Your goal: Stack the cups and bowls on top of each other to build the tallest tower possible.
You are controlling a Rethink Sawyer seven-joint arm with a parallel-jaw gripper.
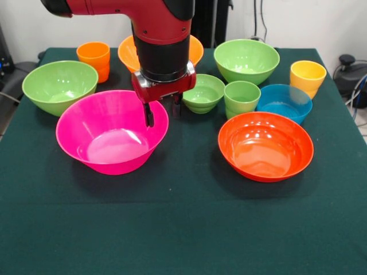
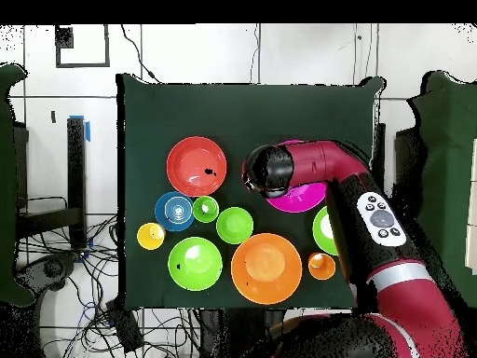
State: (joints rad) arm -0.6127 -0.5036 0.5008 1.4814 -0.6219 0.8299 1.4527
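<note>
My gripper is open and hangs over the right rim of the large pink bowl, one finger inside the bowl and the other just outside. In the overhead view the arm's wrist hides the gripper and part of the pink bowl. Right of it stand the red-orange bowl, blue bowl, green cup, small green bowl and yellow cup. No tower shows: every piece stands by itself on the cloth.
Two large light green bowls stand at the left and the far right. An orange cup and an orange bowl sit behind the arm. The dark green cloth covers the table to its near edge.
</note>
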